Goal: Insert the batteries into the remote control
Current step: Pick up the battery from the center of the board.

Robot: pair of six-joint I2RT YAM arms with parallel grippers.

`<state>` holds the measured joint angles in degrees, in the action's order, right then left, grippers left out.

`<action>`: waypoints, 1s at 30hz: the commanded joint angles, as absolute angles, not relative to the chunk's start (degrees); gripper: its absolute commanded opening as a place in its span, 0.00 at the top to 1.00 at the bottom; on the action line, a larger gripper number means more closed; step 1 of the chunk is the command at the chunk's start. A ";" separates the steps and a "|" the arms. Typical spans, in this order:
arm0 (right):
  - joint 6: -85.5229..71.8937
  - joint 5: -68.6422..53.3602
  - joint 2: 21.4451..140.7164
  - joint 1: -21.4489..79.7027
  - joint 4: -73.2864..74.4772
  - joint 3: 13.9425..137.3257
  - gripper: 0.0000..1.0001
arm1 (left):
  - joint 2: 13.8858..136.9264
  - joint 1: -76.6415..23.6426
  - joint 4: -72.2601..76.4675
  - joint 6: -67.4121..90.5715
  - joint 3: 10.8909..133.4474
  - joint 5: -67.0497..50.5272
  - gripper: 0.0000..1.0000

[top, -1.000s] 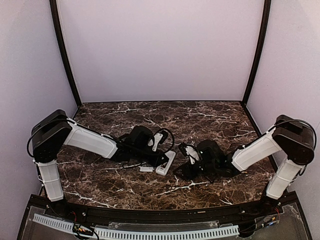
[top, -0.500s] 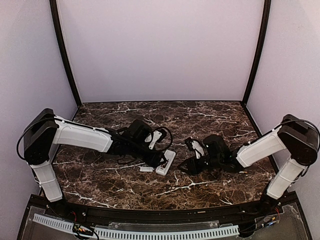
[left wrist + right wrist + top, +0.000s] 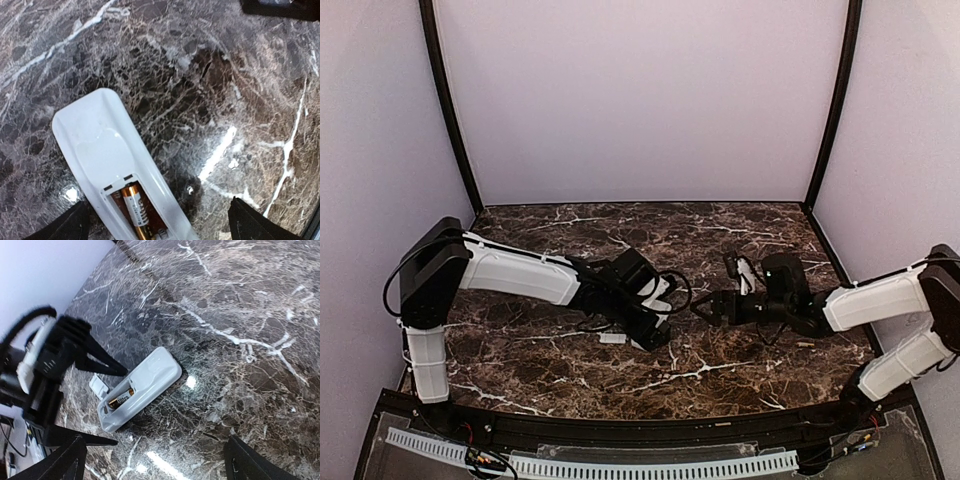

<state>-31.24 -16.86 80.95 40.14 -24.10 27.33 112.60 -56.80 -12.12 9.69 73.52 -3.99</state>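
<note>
The white remote control (image 3: 100, 150) lies back-up on the marble table (image 3: 240, 90), its compartment open. One copper-and-black battery (image 3: 135, 210) lies in the compartment. My left gripper (image 3: 160, 227) is open, a dark fingertip on either side of the remote's compartment end, not clamping it. From the right wrist the remote (image 3: 145, 382) and battery (image 3: 120, 400) show between the left gripper's fingers (image 3: 100, 360). My right gripper (image 3: 157, 462) is open and empty, close to the remote. In the top view the left gripper (image 3: 655, 328) covers the remote and the right gripper (image 3: 704, 310) is just to its right.
A small flat white cover piece (image 3: 99, 386) lies on the table beside the remote's compartment end, also visible at the left gripper's near side (image 3: 612, 338). Lilac walls enclose the table at the back and sides.
The left gripper has opened and its arm has stretched to the right over the remote. The right gripper has opened wider and drawn back to the right. The remote stays put.
</note>
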 commanded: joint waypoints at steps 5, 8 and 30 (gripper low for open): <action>-36.41 -19.19 77.84 36.20 -27.68 22.74 0.02 | 116.53 -57.24 -18.56 11.07 77.69 -0.70 0.16; -36.35 -19.43 79.84 36.16 -27.30 23.49 0.06 | 117.71 -57.27 -18.48 11.99 78.25 -0.70 0.26; -43.30 -29.55 91.76 36.59 -37.37 30.66 0.18 | 104.75 -56.48 14.90 16.94 59.46 -2.42 0.67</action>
